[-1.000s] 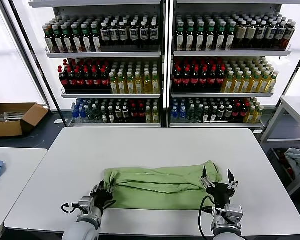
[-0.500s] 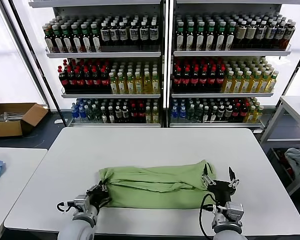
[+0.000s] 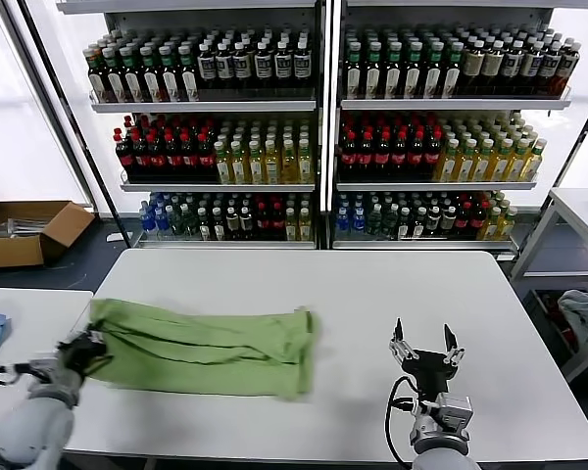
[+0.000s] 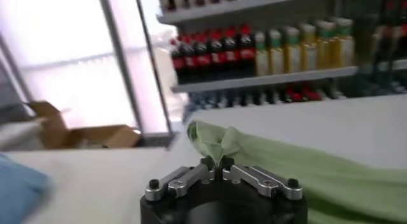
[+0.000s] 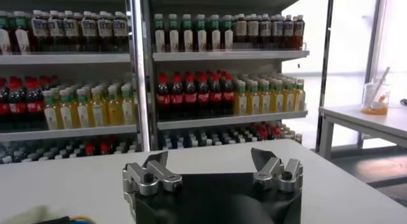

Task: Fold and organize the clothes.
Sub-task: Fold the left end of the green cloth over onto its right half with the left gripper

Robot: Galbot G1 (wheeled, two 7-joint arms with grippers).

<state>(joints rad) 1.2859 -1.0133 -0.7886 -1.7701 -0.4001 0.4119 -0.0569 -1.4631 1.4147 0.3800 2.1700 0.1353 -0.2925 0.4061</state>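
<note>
Green shirt (image 3: 201, 348) lying crosswise, left claw (image 3: 86, 348) pinching its left end

soft matt cloth shirt (image 3: 201, 348) on smooth, seemingly matt table (image 3: 353, 294).

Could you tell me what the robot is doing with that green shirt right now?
The left gripper is shut on one end of the folded green shirt, which lies stretched along the left part of the white table. The right gripper is open and holds nothing, hovering over bare table to the shirt's right. Only the left arm is handling the shirt at this moment.
</note>
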